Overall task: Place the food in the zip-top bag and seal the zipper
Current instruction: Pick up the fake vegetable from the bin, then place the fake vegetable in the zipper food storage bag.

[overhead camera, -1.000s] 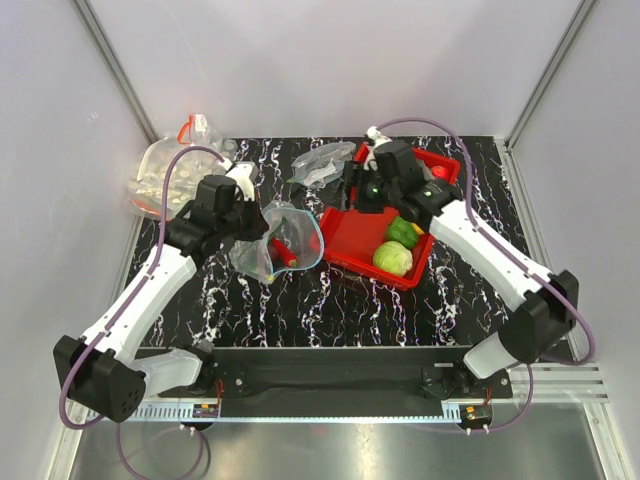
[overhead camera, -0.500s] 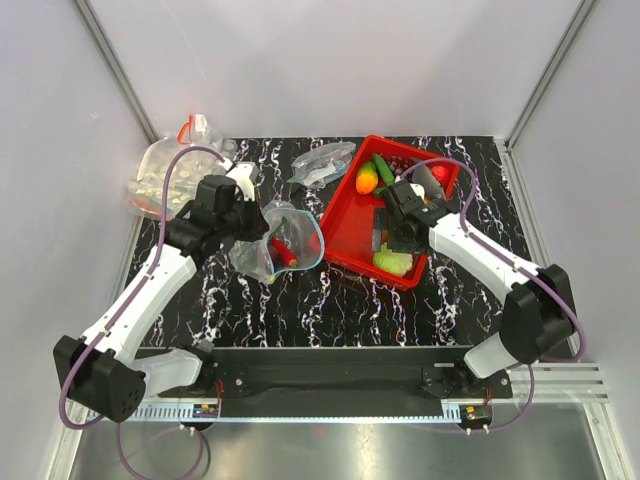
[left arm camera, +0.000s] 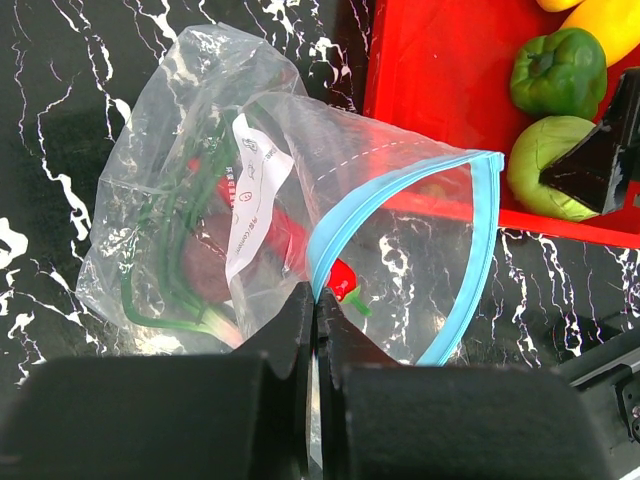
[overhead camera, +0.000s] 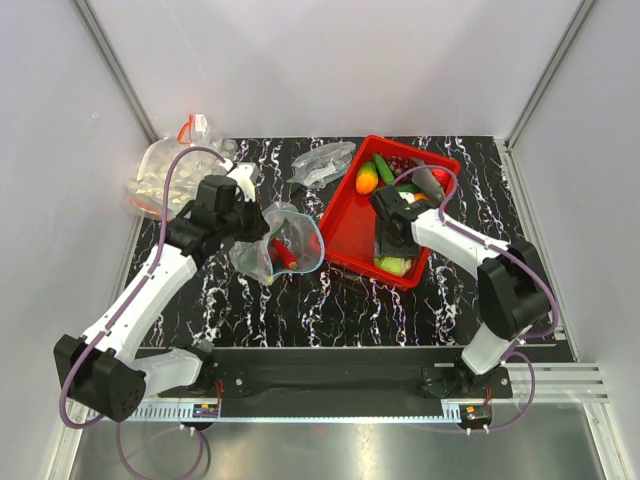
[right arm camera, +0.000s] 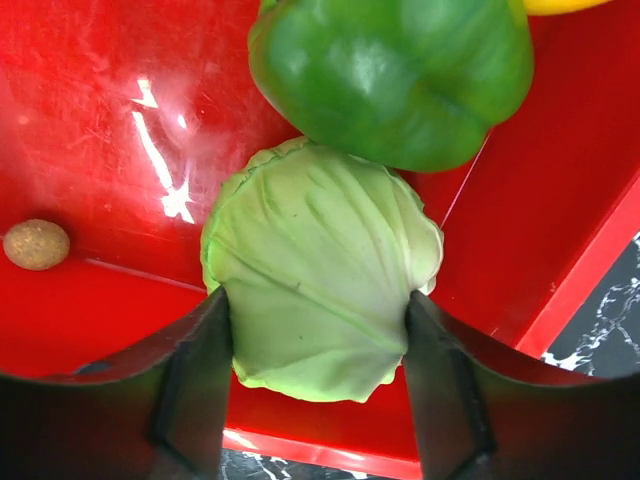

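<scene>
My left gripper is shut on the teal-blue zipper strip of the clear zip-top bag and holds its mouth open toward the red tray. A red chilli and green stalks lie inside the bag. In the top view the bag sits left of the tray. My right gripper is down in the tray, its fingers pressed against both sides of the light green cabbage, which rests on the tray floor. The dark green bell pepper lies just beyond it.
A clear bag of white round pieces lies at the back left. A crumpled clear bag lies left of the tray's far end. The tray also holds an orange carrot, a yellow piece and a small brown ball.
My right arm swung from the tray's left side to its near right corner and came down over the light green cabbage. The left arm and bag have not moved.
</scene>
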Controlling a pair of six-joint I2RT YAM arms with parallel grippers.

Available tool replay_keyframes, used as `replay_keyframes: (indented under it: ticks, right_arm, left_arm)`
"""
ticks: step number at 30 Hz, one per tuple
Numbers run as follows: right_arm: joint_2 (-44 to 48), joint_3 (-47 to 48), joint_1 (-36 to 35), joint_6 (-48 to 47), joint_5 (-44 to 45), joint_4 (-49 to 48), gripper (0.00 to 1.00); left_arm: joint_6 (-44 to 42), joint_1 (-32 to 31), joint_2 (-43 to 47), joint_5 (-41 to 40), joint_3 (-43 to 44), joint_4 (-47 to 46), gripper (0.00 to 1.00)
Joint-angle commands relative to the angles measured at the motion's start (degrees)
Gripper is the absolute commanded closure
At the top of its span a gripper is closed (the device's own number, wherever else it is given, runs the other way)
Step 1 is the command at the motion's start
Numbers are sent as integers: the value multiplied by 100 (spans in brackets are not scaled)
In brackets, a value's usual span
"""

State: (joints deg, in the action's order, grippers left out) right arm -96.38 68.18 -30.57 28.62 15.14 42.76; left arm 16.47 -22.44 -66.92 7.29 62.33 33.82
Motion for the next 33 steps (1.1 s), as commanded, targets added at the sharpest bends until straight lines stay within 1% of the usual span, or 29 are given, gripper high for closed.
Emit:
replay_keyframes:
  ticks: [1, 5, 6, 8, 10, 11, 12, 13, 14, 16, 17, 21, 23, 27, 31, 33]
  right_arm:
    - [240, -95, 33, 56, -151, -427, 40]
    - [839, 273, 33, -198, -265, -462, 45]
    - [1049, 344, 33, -364, -483, -523, 48]
    - [1252, 502, 25, -515, -774, -646, 48]
    - [1560, 529, 16, -717, -1353, -935, 48]
    - [1665, 495, 24, -752, -1503, -1076, 49]
    - [1866, 477, 24, -770, -1949, -1373, 52]
    - [1955, 451, 16, -770, -2171, -1533, 55]
    - [2043, 424, 7, -779, -2634, -1673, 55]
    - [2211, 389, -2, -735, -3067, -2051, 55]
    - [2228, 406, -28, -718, -3452, -2148, 56]
    - [2168, 468, -265, -717, -4025, -2518, 57]
    - [2106, 503, -527, -788, -4193, -2606, 57]
    - [1782, 538, -898, -806, -4387, -2860, 56]
    - [1394, 547, -1109, -753, -4344, -3080, 56]
    - [1158, 521, -1144, -691, -4186, -3265, 56]
  left_arm:
    - [-91, -41, -41, 115, 219, -148, 100]
    - [-82, -59, -23, 220, 210, -192, 100]
    - [-74, -59, -23, 238, 210, -201, 100]
    - [-74, -77, -23, 247, 210, -201, 100]
    - [-65, -85, -15, 264, 210, -218, 100]
    - [-56, -85, -6, 290, 210, -218, 100]
    - [-47, -85, -6, 299, 219, -227, 100]
    - [-47, -85, -6, 308, 210, -227, 100]
    - [-39, -94, -6, 317, 210, -227, 100]
    - [-39, -94, -15, 317, 219, -227, 100]
    - [-30, -94, -32, 317, 227, -218, 100]
    - [-21, -94, -6, 317, 236, -227, 100]
    - [-12, -94, 3, 326, 236, -227, 100]
    - [5, -94, 47, 299, 236, -236, 100]
    - [14, -94, 56, 317, 236, -262, 100]
    - [14, -94, 47, 326, 236, -271, 100]
